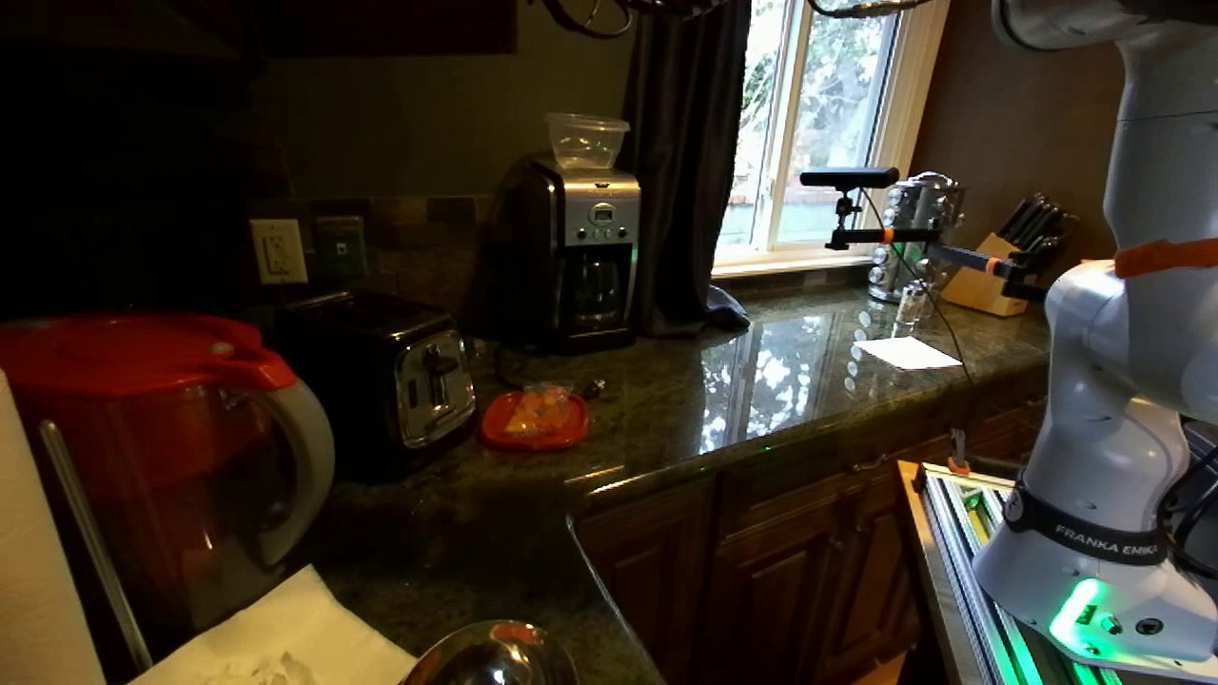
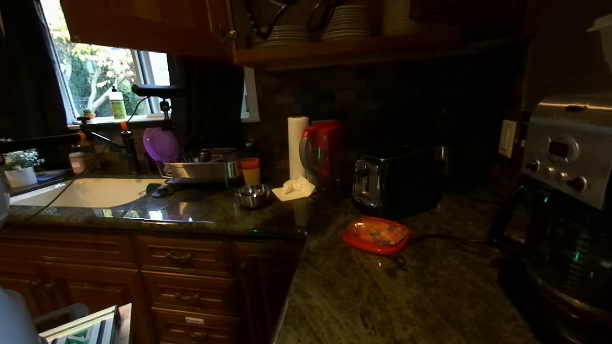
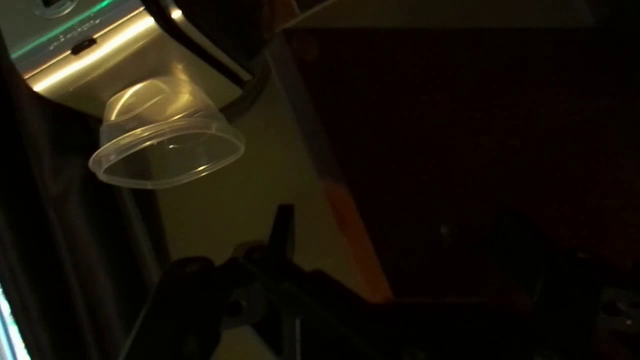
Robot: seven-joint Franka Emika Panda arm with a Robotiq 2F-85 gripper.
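Spread, seemingly empty hand [image 3: 400, 212] near a clear plastic container [image 3: 165, 135] on a drip coffee maker [image 3: 140, 55].

Seen at the bottom of the wrist view, right side nearly lost in shadow; apparently nothing between the fingertips [image 3: 285, 230]. Find the container at upper left of that frame, apart from the fingertips; see the same container [image 1: 587, 143] upright on the steel top, at upper middle in an exterior view. To approach well, probably best to shift toward upper left until level with the rim before any squeezing. Touch lightly: likely thin and quick to slide on smooth metal. Avoid brushing the dark curtain [image 3: 70, 225] at left or the cabinet panel [image 3: 450, 125] at right.
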